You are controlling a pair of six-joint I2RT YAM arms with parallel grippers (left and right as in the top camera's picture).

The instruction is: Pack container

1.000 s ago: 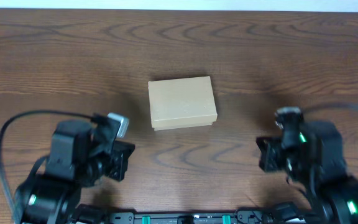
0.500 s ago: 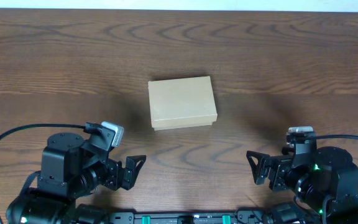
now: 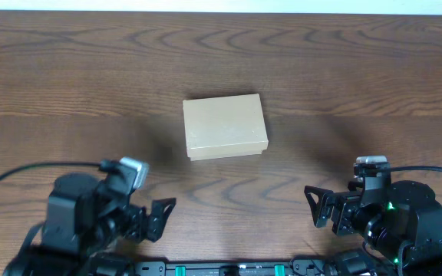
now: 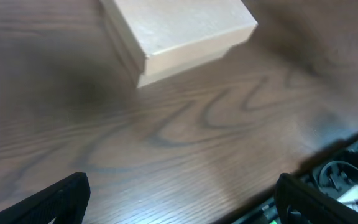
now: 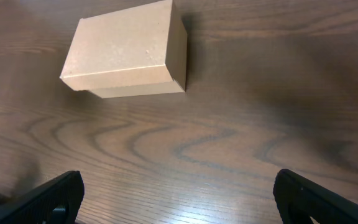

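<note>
The container is a tan cardboard box lying flat in the middle of the wooden table, its lid on top. It also shows at the top of the left wrist view as the container and at the upper left of the right wrist view as the container. My left gripper hangs near the front left, well short of the box, open with only bare wood between its fingers. My right gripper sits at the front right, also open and holding nothing, its fingers far apart.
The brown wooden table stretches around the box on all sides. A black rail with green lights runs along the front edge. Black cables loop from each arm, and dark hardware shows at the lower right of the left wrist view.
Both grippers went from shut to wide open. Both arms drew back toward the front edge, away from the box. The box has not moved.
</note>
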